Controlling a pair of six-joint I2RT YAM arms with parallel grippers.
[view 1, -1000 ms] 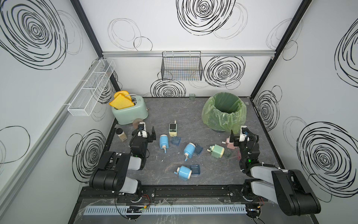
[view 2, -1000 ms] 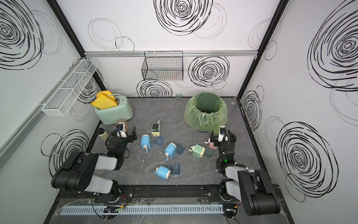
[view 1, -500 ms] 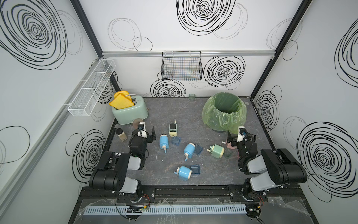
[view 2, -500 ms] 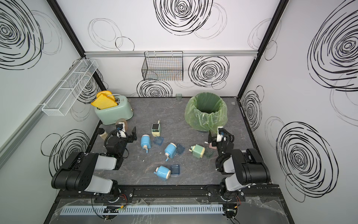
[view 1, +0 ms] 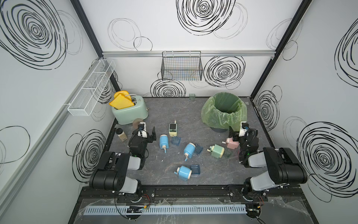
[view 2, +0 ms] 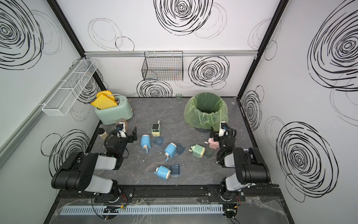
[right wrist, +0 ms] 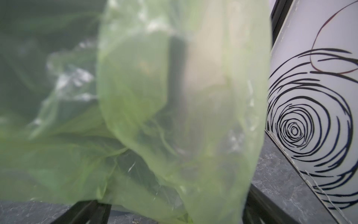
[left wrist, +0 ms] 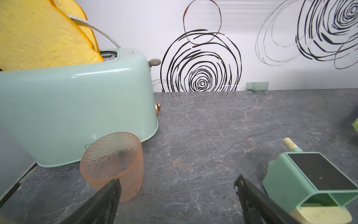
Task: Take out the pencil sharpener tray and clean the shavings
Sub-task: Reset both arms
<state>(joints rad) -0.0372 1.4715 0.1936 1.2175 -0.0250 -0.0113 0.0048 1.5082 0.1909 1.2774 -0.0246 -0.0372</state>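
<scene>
Status: mostly done, by the look of it.
- 3 blue sharpeners [view 1: 163, 142] lie on the table [view 1: 193, 116], each with a blue tray [view 1: 175, 140] pulled out and just beside it.
- Green sharpener [view 1: 217, 151]: same, with its green tray [view 1: 228, 154] right against it.
- 1 clear tray [view 1: 191, 96] sits alone by the back wall.
- The trays look empty from above, but they're too small to be sure. A few pale specks lie on the table among the sharpeners.

Left to do, I judge:
- Pink sharpener [view 1: 231, 144], near the foot of the bin [view 1: 211, 114].
- Teal/yellow sharpener [left wrist: 313, 180], mid-table.
- Can't tell whether either has its tray in.

Right gripper [right wrist: 171, 196]: spread wide and empty, with the pink sharpener just beside it. The bin's bag hangs between its fingers and fills most of the wrist view.

Left gripper [left wrist: 177, 182]: spread wide and empty, low over bare table. A cup [left wrist: 114, 164] is ahead of 1 finger and the toaster [left wrist: 77, 116] is behind the cup. The teal/yellow sharpener sits just outside the other finger.

Looks: the sharpeners are small rounded boxes, each with a crank. The trays are small translucent open boxes, probably light and easy to knock.
</scene>
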